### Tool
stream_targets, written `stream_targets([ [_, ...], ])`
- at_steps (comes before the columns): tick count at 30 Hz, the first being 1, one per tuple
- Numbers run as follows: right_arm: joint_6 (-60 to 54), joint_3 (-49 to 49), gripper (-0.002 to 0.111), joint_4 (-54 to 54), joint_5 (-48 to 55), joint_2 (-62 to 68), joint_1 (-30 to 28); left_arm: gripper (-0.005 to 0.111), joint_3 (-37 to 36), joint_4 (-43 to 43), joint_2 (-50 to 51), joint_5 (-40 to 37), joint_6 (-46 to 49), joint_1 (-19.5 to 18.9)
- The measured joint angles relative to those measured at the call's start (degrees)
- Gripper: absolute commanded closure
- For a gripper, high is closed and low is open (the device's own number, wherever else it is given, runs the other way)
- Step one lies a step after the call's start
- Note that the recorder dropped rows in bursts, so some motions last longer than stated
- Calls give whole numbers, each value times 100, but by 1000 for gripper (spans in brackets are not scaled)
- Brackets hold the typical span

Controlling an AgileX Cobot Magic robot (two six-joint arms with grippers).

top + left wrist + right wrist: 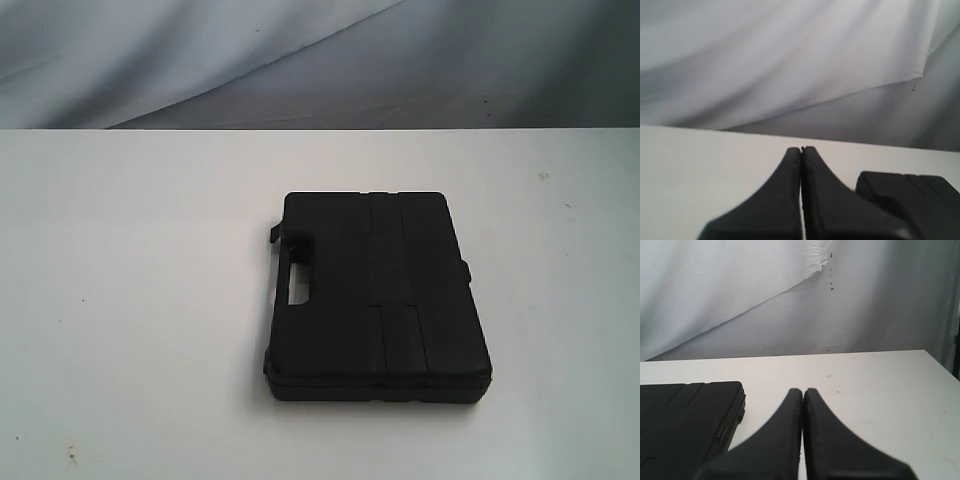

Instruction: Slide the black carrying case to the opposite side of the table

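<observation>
The flat matte black case (375, 295) lies on the white table (130, 300), a little right of centre, its cut-out handle facing left. Neither arm shows in the exterior view. In the left wrist view my left gripper (801, 149) is shut, fingertips pressed together with nothing between them; a corner of the case (910, 200) shows beside it, apart from it. In the right wrist view my right gripper (803, 390) is likewise shut and empty, with the case (685, 425) off to its side, not touching.
Draped pale cloth (300, 60) hangs behind the table's far edge. Small dark specks (70, 455) mark the tabletop near the front left. Bare white surface (560, 300) lies on both sides of the case.
</observation>
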State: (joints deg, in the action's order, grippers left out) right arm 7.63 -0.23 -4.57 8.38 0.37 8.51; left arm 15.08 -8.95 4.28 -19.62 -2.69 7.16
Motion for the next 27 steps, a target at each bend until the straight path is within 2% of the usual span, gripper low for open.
stream_targets([
  [5,0,0,108,0,0,0,0,107,295,-531,818,-410,-11,9],
  [10,0,0,108,0,0,0,0,107,765,-665,1690,-656,-11,9],
  [15,0,0,108,0,0,0,0,107,1381,-683,2675,-1408,-11,12],
  [21,0,0,108,0,0,0,0,107,1797,-797,3674,-2129,29,22],
  [24,0,0,108,0,0,0,0,107,1915,-865,4009,-2293,77,229],
  [27,0,0,108,0,0,0,0,107,2042,-888,4350,-2390,64,672],
])
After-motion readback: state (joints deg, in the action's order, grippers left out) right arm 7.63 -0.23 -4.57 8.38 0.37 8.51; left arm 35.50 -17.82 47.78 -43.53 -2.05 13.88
